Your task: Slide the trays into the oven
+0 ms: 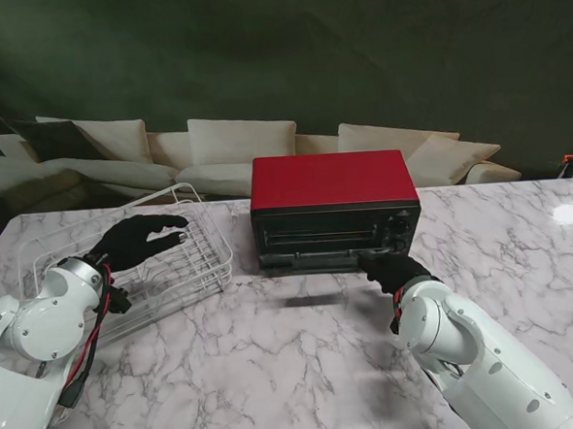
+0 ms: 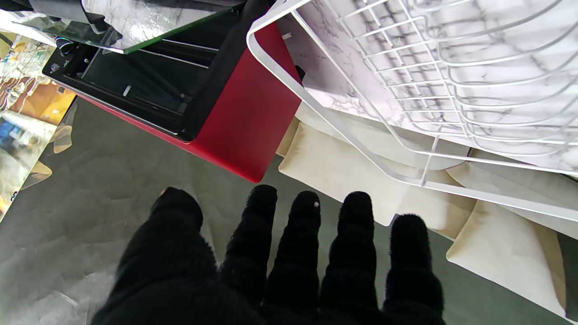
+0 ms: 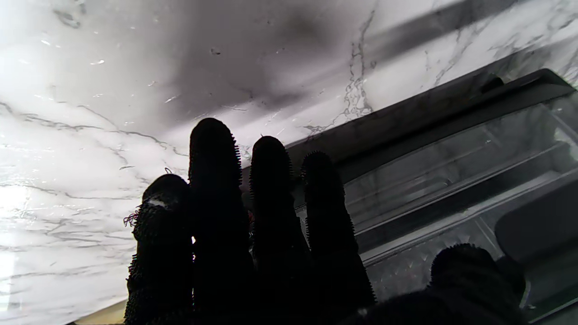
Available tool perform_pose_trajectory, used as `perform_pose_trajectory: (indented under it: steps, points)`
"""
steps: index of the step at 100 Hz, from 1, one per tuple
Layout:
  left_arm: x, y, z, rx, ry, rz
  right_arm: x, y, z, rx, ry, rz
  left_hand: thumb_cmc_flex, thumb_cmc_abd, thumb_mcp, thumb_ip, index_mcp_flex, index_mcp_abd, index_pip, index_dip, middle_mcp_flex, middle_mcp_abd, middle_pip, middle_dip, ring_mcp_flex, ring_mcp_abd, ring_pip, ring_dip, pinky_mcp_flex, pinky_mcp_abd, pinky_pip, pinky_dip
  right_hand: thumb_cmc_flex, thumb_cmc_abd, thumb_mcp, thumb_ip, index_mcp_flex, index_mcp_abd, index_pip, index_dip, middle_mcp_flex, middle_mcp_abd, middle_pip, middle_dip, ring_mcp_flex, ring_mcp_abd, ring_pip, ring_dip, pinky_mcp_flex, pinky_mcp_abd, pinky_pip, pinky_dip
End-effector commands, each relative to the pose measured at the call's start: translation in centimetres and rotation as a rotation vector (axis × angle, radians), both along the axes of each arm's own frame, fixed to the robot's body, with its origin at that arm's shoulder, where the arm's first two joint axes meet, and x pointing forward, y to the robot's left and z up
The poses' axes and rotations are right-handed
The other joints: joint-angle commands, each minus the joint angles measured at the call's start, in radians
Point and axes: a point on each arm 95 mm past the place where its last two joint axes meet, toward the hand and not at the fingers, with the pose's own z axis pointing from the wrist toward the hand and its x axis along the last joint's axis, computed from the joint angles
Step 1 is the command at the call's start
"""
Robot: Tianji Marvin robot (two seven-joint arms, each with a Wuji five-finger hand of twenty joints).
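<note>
The red toaster oven (image 1: 331, 183) stands at the middle of the table, and its glass door (image 1: 309, 262) hangs down open toward me. My right hand (image 1: 395, 269) lies at the door's right front corner. In the right wrist view its fingers (image 3: 266, 203) stretch straight over the door (image 3: 451, 180) and past its edge, gripping nothing. My left hand (image 1: 137, 238) hovers open above the white wire rack (image 1: 197, 264) to the oven's left. From the left wrist, its spread hand (image 2: 293, 262) is empty, with the rack (image 2: 422, 183) and oven (image 2: 244, 113) beyond. I cannot make out separate trays.
The marble table (image 1: 306, 369) stretches toward me from the oven. A cream sofa (image 1: 234, 145) sits behind the table's far edge. The rack sits tilted, its right rim close to the oven's left side.
</note>
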Motion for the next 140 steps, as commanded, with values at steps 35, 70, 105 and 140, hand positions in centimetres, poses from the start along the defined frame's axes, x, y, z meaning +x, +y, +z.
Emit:
perform_pose_trajectory:
  steps: [35,70,105,140]
  points:
    - [0.0,0.0,-0.4,0.001,0.015,-0.004,1.7,0.9,0.8,0.032,0.0,-0.046,-0.001,0.043,-0.031,-0.011,0.02,-0.015,0.007,0.009,0.019,0.001,0.007,0.01,0.02,0.007,0.007,0.01,-0.011,0.028,-0.016,0.024,-0.002,0.026,-0.07,-0.022,0.093,0.001,0.021,-0.011,0.071,0.016,0.0,-0.005,0.067,0.049,0.043,0.018,0.034,0.042,0.068,0.023]
    - [0.0,0.2,-0.4,0.0,0.014,0.002,2.1,0.7,1.1,0.031,-0.007,-0.079,-0.001,0.043,-0.031,-0.011,0.02,-0.015,0.007,0.009,0.019,0.002,0.006,0.01,0.02,0.007,0.006,0.01,-0.011,0.028,-0.017,0.024,0.007,0.02,-0.068,-0.021,0.094,0.002,0.015,-0.009,0.071,0.017,-0.002,-0.005,0.068,0.05,0.044,0.015,0.035,0.042,0.072,0.02]
    - [0.1,0.3,-0.4,-0.001,0.013,0.0,2.2,0.2,1.7,0.043,-0.016,-0.111,-0.001,0.044,-0.031,-0.011,0.021,-0.014,0.007,0.009,0.019,0.002,0.006,0.01,0.02,0.009,0.007,0.01,-0.011,0.029,-0.017,0.024,0.03,0.01,-0.064,-0.018,0.09,0.004,0.013,-0.006,0.067,0.017,-0.003,-0.005,0.066,0.048,0.044,0.013,0.034,0.043,0.073,0.017]
    - [0.0,0.5,-0.1,-0.004,0.001,0.003,0.5,-0.5,2.9,0.057,-0.057,-0.11,0.0,0.045,-0.031,-0.011,0.021,-0.015,0.007,0.009,0.019,0.001,0.006,0.01,0.018,0.009,0.006,0.01,-0.012,0.028,-0.018,0.024,0.059,-0.024,-0.06,-0.014,0.074,-0.003,0.003,-0.006,0.05,0.015,-0.008,-0.008,0.051,0.044,0.034,0.009,0.024,0.036,0.065,0.011]
